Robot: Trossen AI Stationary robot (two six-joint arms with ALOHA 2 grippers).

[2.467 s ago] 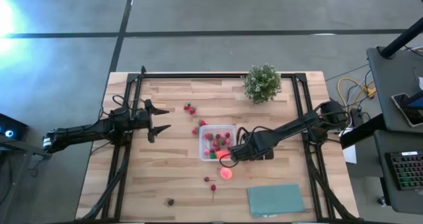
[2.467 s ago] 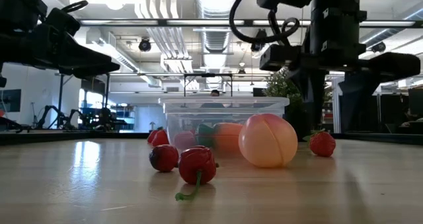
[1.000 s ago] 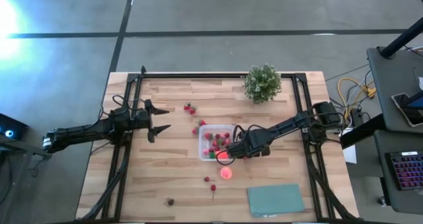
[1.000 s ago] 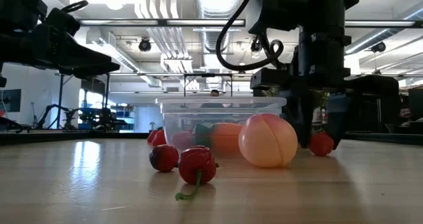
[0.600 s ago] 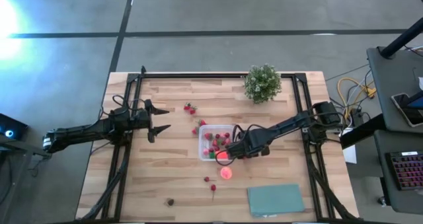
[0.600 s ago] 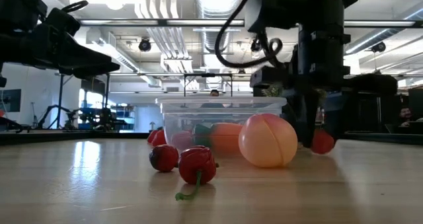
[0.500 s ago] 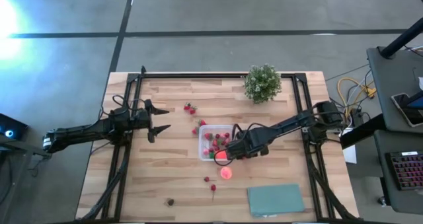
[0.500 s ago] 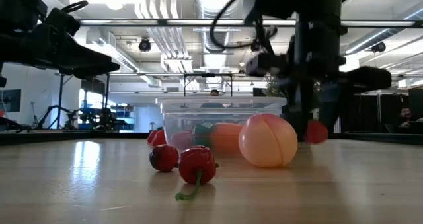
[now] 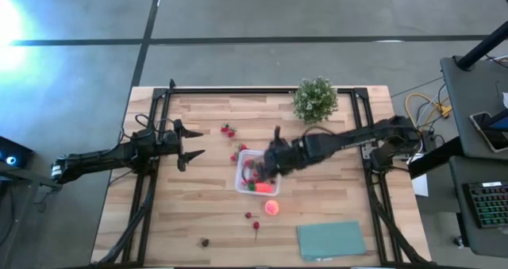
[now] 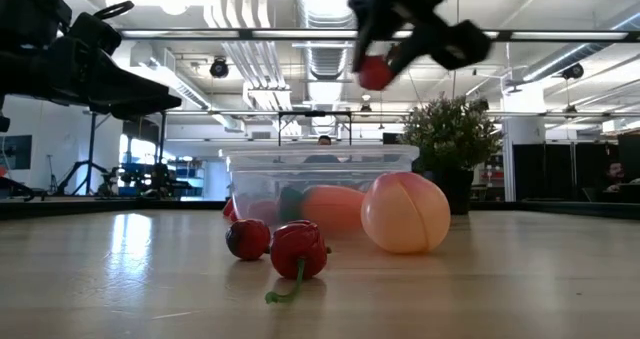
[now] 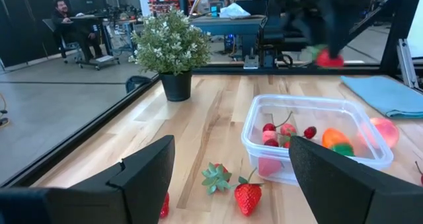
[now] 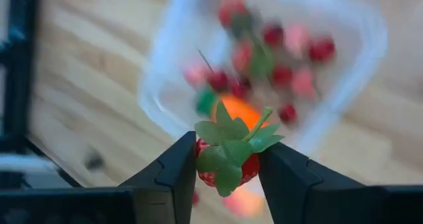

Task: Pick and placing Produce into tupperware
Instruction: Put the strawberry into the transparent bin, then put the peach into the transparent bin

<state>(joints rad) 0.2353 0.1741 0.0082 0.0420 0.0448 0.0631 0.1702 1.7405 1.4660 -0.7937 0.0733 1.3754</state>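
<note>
The right end effector (image 12: pixel 228 166) is gripping a small red toy strawberry with green leaves (image 12: pixel 228 159) between its two dark fingers (image 12: pixel 173 174), and it is hanging above the small clear plastic square container with rounded corners (image 9: pixel 240 172) that is sitting near the middle of the light wooden bench (image 9: pixel 206 213). In the low view the strawberry (image 10: pixel 375 72) is showing well above the container's rim (image 10: pixel 320 154). The container is holding several little red pieces (image 11: pixel 288 129) and an orange-red piece with a green end (image 11: pixel 335 140). A pink-orange peach-like ball (image 9: pixel 271 208) is lying on the bench just beside the container, on the side nearer the flat teal-green rectangular cloth (image 9: pixel 331 240). Two dark red cherry-like pieces (image 10: pixel 286 249) are lying apart from the container toward the bench's near edge, and further strawberries (image 11: pixel 248 197) are lying just outside the container on its other side. A bushy green potted plant (image 9: pixel 315 100) is standing at the far edge of the bench. The left end effector (image 9: pixel 190 146) is hovering over the left side of the bench, well apart from the container, its fingers (image 11: pixel 147 178) spread wide and holding nothing.
</note>
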